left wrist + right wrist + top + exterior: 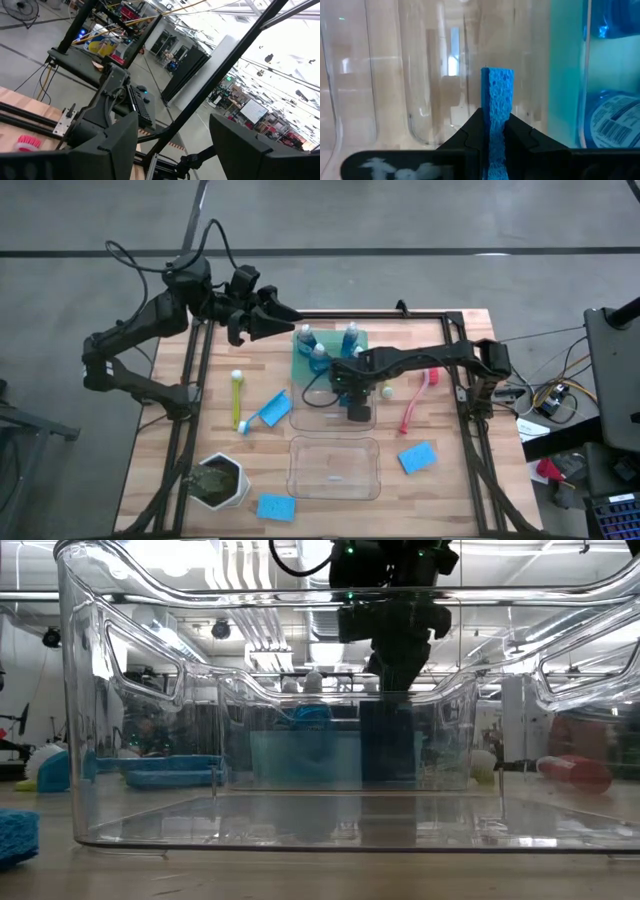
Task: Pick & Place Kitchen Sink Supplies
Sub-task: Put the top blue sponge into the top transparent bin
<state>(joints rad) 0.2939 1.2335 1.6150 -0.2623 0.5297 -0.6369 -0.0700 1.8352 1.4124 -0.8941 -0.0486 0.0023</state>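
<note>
My right gripper (357, 402) reaches down inside the far clear bin (305, 412), shut on a bright blue sponge (497, 90) that shows edge-on in the right wrist view. The low view shows that gripper (398, 660) dropping into the bin behind the near one. Four blue bottles (320, 352) stand in the green tray (298, 365). Other sponges lie flat on the table (272, 410) (417, 457) (275, 507). A yellow-green brush (237, 395) and a pink-red brush (413, 402) lie flat. My left gripper (272, 320) hovers open over the far left edge. My right gripper pinches the blue sponge across its thin sides, one finger (470, 132) on each broad face, near its upper end. The fingers point down into the bin. The sponge stands on edge and sticks out past the fingertips; whether it touches the bin floor is hidden.
A second clear bin (335, 470) sits nearer the table's near edge and fills the low view (120, 740). A white hexagonal pot of greenery (220, 480) stands at the near left corner. A black frame (455, 320) borders the wooden table (450, 490).
</note>
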